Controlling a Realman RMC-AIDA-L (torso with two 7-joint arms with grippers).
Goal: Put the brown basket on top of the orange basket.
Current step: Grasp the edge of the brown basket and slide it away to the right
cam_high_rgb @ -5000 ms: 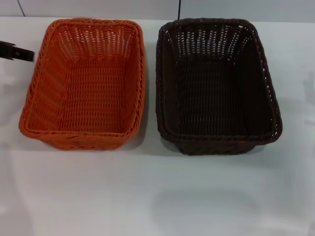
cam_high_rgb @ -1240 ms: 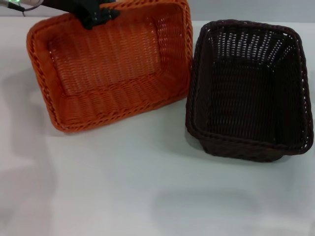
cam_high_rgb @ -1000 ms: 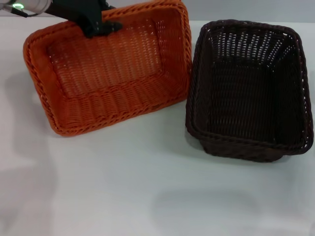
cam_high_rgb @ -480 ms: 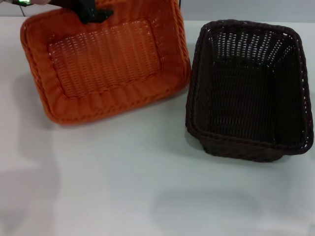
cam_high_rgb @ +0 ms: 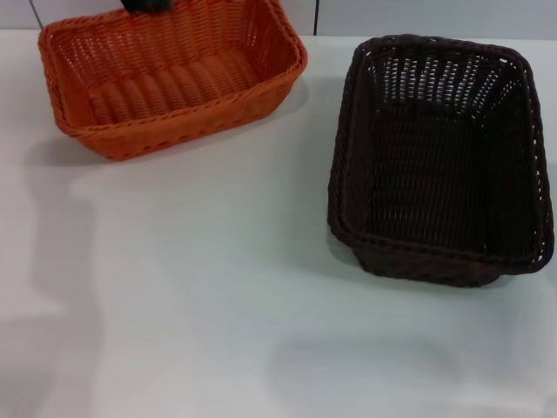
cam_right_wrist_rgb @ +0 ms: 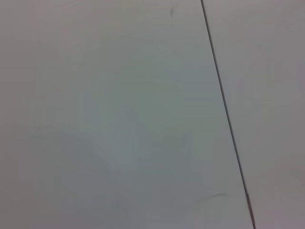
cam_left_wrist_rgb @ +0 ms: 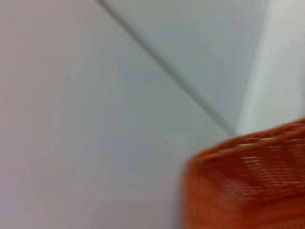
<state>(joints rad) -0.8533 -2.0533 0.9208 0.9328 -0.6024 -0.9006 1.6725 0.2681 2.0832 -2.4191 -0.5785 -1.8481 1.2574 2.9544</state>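
Observation:
The orange basket [cam_high_rgb: 170, 74] stands at the far left of the white table [cam_high_rgb: 218, 296], turned with its long side across the view. Only a dark bit of my left gripper [cam_high_rgb: 146, 4] shows at the picture's top edge, on the basket's far rim, shut on it. The left wrist view shows a blurred corner of the orange basket [cam_left_wrist_rgb: 248, 181] against a pale wall. The brown basket [cam_high_rgb: 439, 157] stands upright on the table at the right, empty, with nothing touching it. My right gripper is out of sight.
A pale wall with a dark vertical seam [cam_high_rgb: 317, 16] runs behind the table. The right wrist view shows only a plain pale surface with a dark seam [cam_right_wrist_rgb: 224, 109]. A gap of bare table separates the two baskets.
The orange basket has been carried farther back and down onto the table, its open side tipping from facing me to more level. My left gripper has slid almost out of the top edge. The brown basket stayed put.

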